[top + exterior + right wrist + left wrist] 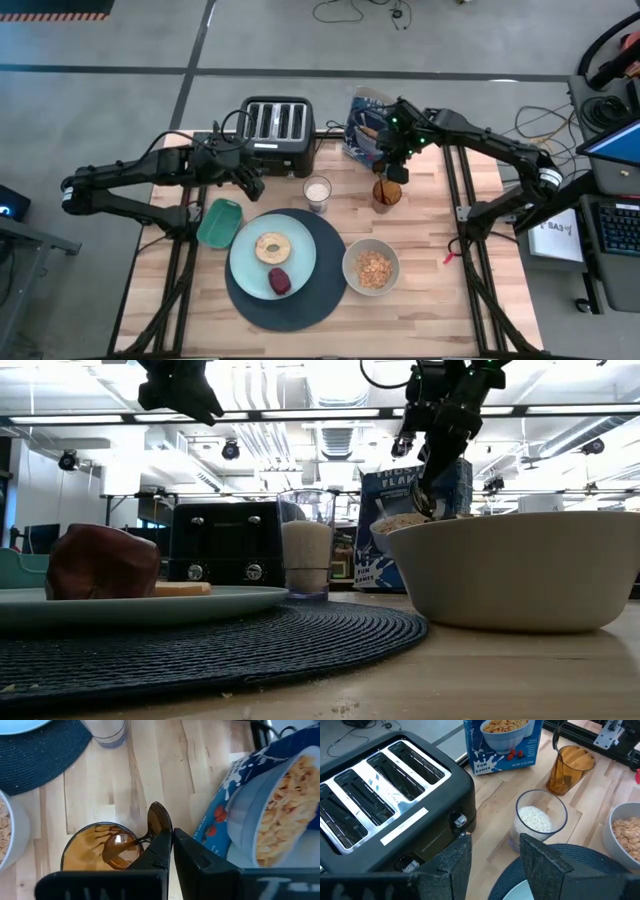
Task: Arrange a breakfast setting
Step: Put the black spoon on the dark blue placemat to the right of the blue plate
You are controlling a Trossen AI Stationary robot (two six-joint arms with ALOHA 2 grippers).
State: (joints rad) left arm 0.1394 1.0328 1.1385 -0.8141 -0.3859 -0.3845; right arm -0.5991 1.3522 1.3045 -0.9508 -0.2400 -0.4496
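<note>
My right gripper (388, 168) is shut on the dark spoon (425, 495) above the amber glass (387, 193), close in front of the blue cereal box (362, 125). The bagel (272, 247) and the dark red fruit (280, 282) lie on the pale blue plate (303, 262), which rests on the dark blue round mat (290, 308). The cream bowl (348, 268), holding cereal, stands to the mat's right. My left gripper (492, 852) is open and empty, between the toaster and the teal dish. My right gripper pinches the spoon's bowl end between its two fingers, from above, pointing down. The spoon hangs below the fingers, its handle pointing (159, 819) down into the amber glass. I cannot tell whether it touches the glass.
The black four-slot toaster (278, 130) stands at the far edge. A clear glass (317, 192) of white grains stands between the toaster and the mat. A small teal dish (220, 222) lies left of the plate. Bare wood shows along the near edge and at the right.
</note>
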